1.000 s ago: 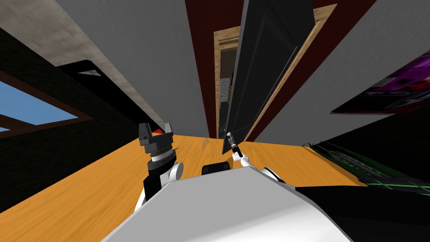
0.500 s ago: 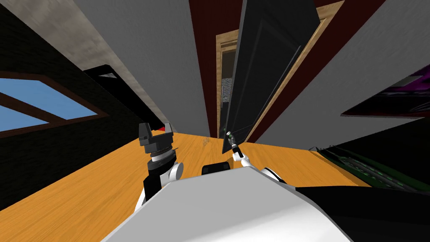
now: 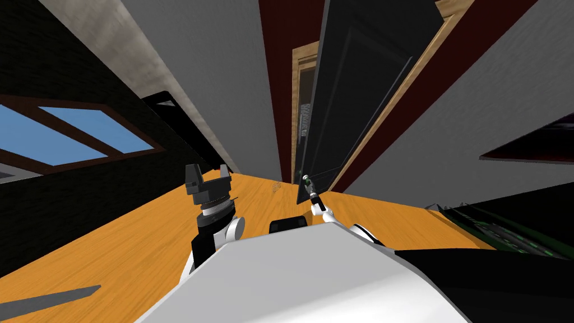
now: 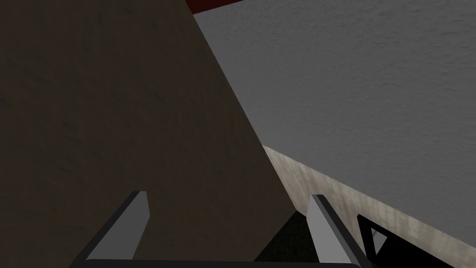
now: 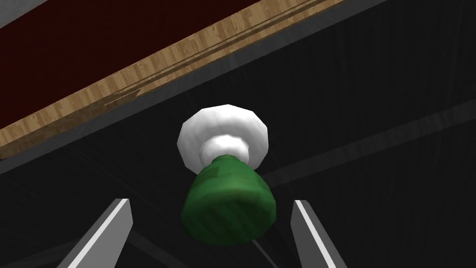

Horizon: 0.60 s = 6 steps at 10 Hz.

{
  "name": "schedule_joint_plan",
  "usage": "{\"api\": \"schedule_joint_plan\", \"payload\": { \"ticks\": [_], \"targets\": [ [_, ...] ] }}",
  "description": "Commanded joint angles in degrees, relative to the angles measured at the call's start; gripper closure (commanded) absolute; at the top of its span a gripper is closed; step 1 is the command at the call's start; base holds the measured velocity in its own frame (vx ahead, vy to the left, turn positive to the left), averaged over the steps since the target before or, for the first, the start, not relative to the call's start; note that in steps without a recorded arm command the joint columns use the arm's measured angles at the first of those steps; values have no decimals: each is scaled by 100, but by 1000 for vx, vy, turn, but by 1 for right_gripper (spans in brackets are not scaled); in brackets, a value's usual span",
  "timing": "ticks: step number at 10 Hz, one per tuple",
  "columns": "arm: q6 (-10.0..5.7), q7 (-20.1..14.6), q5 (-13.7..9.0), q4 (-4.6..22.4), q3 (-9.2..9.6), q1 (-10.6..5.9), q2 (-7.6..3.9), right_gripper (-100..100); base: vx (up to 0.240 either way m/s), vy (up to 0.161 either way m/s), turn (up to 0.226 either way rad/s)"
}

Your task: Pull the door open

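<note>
Over the last second my own view has swung, the door moving with it, and the dark door [image 3: 359,84] stands ajar from its wooden frame [image 3: 295,112] — pull judged partway; right gripper [image 5: 211,202] open, its fingers flanking the door's green knob [image 5: 228,209] untouched — left gripper [image 3: 208,168] open, raised, idle.

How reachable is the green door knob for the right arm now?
Probably yes: the right gripper is open, the green knob sits between its fingers, and nothing blocks it.
</note>
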Motion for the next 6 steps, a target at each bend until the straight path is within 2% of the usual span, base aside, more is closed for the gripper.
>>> {"api": "schedule_joint_plan", "payload": {
  "ticks": [1,2,3,4,5,6],
  "targets": [
    [-39,-286,-125,-22,59,22,-34,-100,-65,-49,95],
    [-75,-438,-236,-42,112,43,-65,-100,-86,-57,212],
    [-75,-526,-236,-42,112,43,-65,-100,-68,-46,64],
    [-112,-736,-347,-62,165,63,-95,-100,-54,-42,97],
    [-112,-753,-347,-62,165,63,-95,-100,-41,-33,69],
    [-149,-981,-460,-83,219,84,-126,-100,-53,-35,145]
  ]
}}
